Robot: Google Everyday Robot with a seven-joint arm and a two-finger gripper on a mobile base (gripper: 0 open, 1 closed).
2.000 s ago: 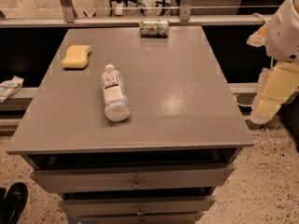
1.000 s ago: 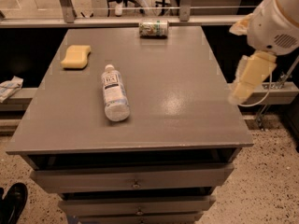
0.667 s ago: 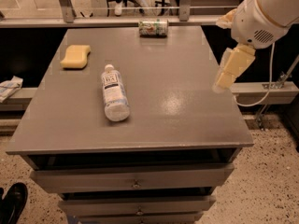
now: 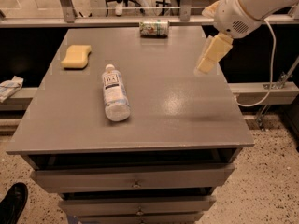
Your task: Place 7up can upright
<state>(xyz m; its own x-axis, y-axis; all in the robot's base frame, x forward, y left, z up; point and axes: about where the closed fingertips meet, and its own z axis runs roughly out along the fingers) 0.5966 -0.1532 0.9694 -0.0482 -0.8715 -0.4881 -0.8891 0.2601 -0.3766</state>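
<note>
The 7up can [image 4: 154, 28] lies on its side at the far edge of the grey table [image 4: 187, 115], pale with green print. My gripper [image 4: 206, 62] hangs from the white arm [image 4: 247, 6] above the right side of the table, well to the right of the can and nearer to me. It holds nothing that I can see and touches nothing.
A clear plastic bottle with a white cap [image 4: 114, 94] lies on its side left of centre. A yellow sponge [image 4: 76, 56] sits at the far left. Drawers [image 4: 135, 178] are under the tabletop. A black shoe [image 4: 11, 202] stands on the floor at the bottom left.
The arm has swung in from the right edge of the view, up and to the left, over the table's right side. The can, bottle and sponge have not moved.
</note>
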